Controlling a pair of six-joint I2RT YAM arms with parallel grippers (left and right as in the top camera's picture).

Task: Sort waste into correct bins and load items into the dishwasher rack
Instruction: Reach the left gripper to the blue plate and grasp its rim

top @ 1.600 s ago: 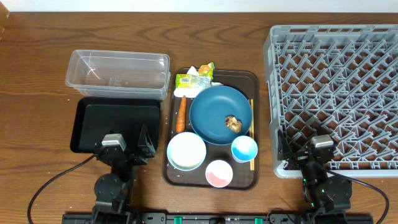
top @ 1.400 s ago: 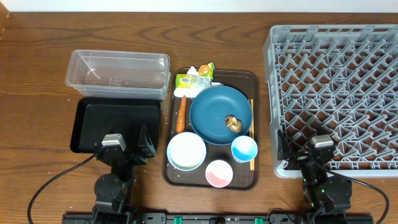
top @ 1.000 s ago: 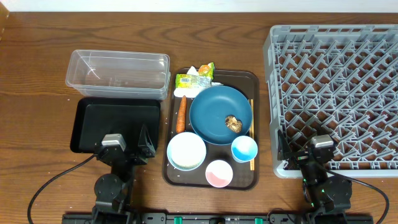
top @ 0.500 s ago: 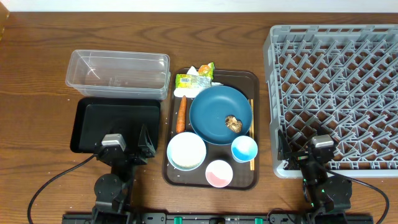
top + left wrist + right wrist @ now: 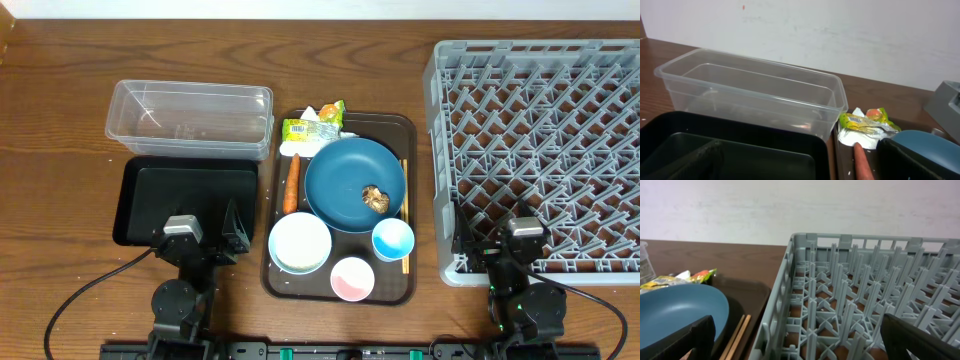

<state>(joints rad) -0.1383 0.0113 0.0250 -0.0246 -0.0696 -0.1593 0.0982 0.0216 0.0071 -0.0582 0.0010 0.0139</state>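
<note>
Plate (image 5: 355,183) sat mid brown tray (image 5: 385,122), lump (image 5: 376,198) on it, bowl (image 5: 300,242) and cups just in front, carrot (image 5: 291,183) beside. Tub (image 5: 190,90) and black tray (image 5: 140,200) left, rack (image 5: 540,100) right. I saw left gripper (image 5: 198,233) and right gripper (image 5: 490,236) both spread, empty, at the near edge.

Both arms are matte black. On the left gripper (image 5: 184,232), a small grey square cap (image 5: 183,227) sits just behind the fingers (image 5: 695,161), with a round black joint housing (image 5: 176,300) further back. The right gripper (image 5: 522,235) has the same build, and tiny green lights (image 5: 497,291) show behind its cap. A thin black cable (image 5: 88,292) curves out behind each. Up close, the fingers are blunt, blurred black slabs.
</note>
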